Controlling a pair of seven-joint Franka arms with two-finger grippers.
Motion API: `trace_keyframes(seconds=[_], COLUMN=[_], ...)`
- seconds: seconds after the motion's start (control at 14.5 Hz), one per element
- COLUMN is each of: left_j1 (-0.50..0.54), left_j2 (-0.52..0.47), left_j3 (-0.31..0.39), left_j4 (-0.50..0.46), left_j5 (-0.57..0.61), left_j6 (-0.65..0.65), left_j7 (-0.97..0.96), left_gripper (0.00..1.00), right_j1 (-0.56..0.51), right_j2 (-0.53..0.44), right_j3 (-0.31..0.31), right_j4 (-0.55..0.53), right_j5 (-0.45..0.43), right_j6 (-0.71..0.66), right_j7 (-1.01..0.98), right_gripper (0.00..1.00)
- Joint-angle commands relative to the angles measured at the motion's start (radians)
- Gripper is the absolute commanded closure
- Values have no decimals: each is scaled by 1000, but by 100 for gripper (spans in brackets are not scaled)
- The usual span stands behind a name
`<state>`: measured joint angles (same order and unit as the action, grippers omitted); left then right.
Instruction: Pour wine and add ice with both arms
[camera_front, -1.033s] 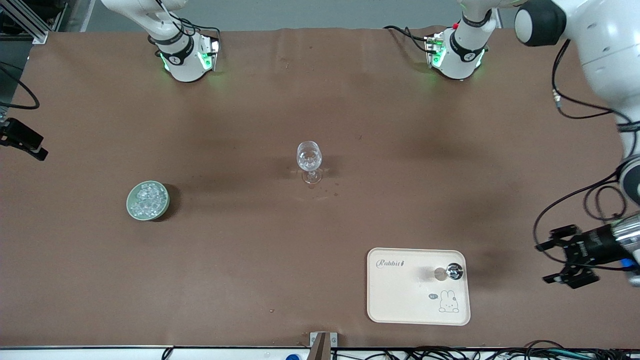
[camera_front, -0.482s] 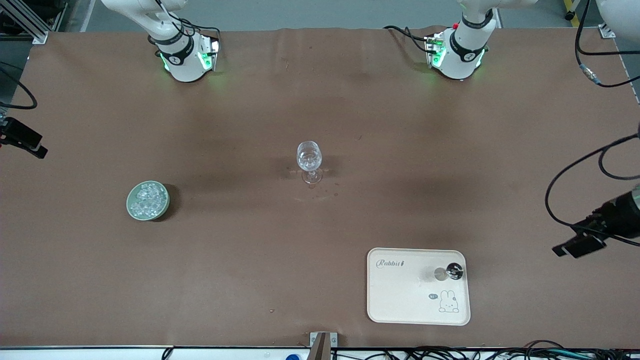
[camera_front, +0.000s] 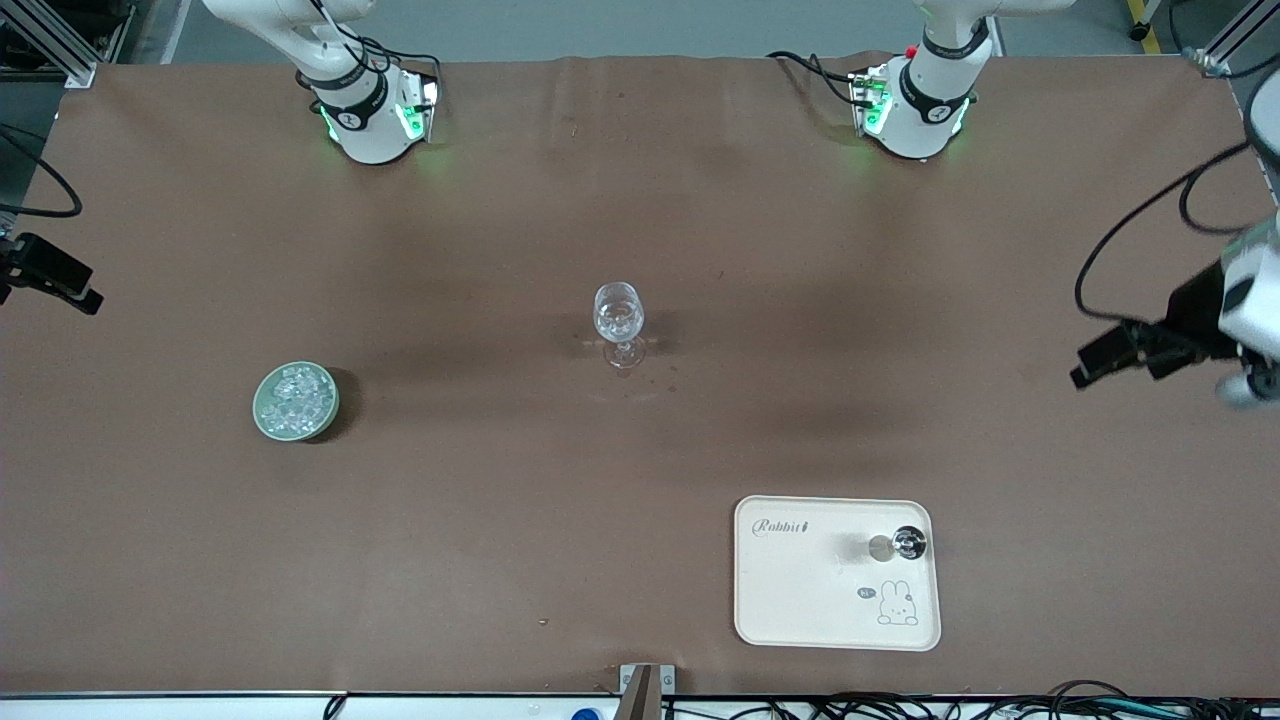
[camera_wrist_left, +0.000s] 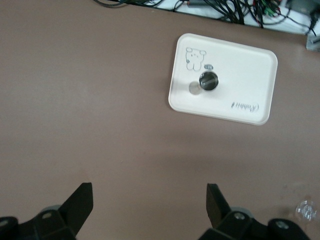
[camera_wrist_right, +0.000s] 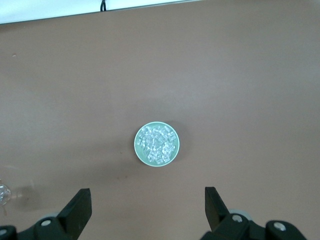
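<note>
A clear stemmed wine glass (camera_front: 619, 322) stands upright mid-table; it also shows at the edge of each wrist view, as the glass (camera_wrist_left: 305, 210) and the glass (camera_wrist_right: 2, 192). The ice (camera_front: 293, 398) is a heap of small clear chunks in a pale green bowl (camera_front: 258, 410) toward the right arm's end. My right gripper (camera_wrist_right: 146, 192) hangs open and empty high over the table, short of the ice (camera_wrist_right: 157, 144); in the front view the right gripper (camera_front: 80, 295) sits at the edge. My left gripper (camera_wrist_left: 148, 192) is open and empty above bare table, seen as the left gripper (camera_front: 1095, 362). Wine is out of view.
A cream tray (camera_front: 800, 590) with a rabbit drawing lies near the front edge toward the left arm's end, carrying a small shiny round vessel (camera_front: 908, 542) and a grey disc (camera_front: 880, 546). Both also show as the tray (camera_wrist_left: 240, 75) and vessel (camera_wrist_left: 208, 81). Cables run along the front edge.
The left arm has swung up the front view along its end of the table, away from beside the tray, its gripper staying open. The right arm has barely moved.
</note>
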<state>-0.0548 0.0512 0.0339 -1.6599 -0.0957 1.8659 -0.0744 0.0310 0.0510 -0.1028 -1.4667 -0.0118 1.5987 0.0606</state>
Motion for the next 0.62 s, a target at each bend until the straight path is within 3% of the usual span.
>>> trace_keyframes(seconds=[0.0,0.21,0.41,0.55], left_j1=[6,9,10,9], left_j2=[-135,-94,51,59], left_j3=[-31,-55,-55,-57], left_j4=[-144,-62,191,207], left_j5=[74,88,82,76], left_j6=[10,-30,-213,-241], left_j7=[58,42,45,41], left_gripper=[0,0,0,0], right_j1=[0,0,0,0], right_j2=[-22,-22,-22,-22], right_j3=[6,6,6,5], right_j4=[-12,-12,-12,-12], right_j5=[7,7,7,7], right_j6=[-23,-23,-23,-23], right_j7=[33,25,25,25], right_gripper=[0,0,0,0])
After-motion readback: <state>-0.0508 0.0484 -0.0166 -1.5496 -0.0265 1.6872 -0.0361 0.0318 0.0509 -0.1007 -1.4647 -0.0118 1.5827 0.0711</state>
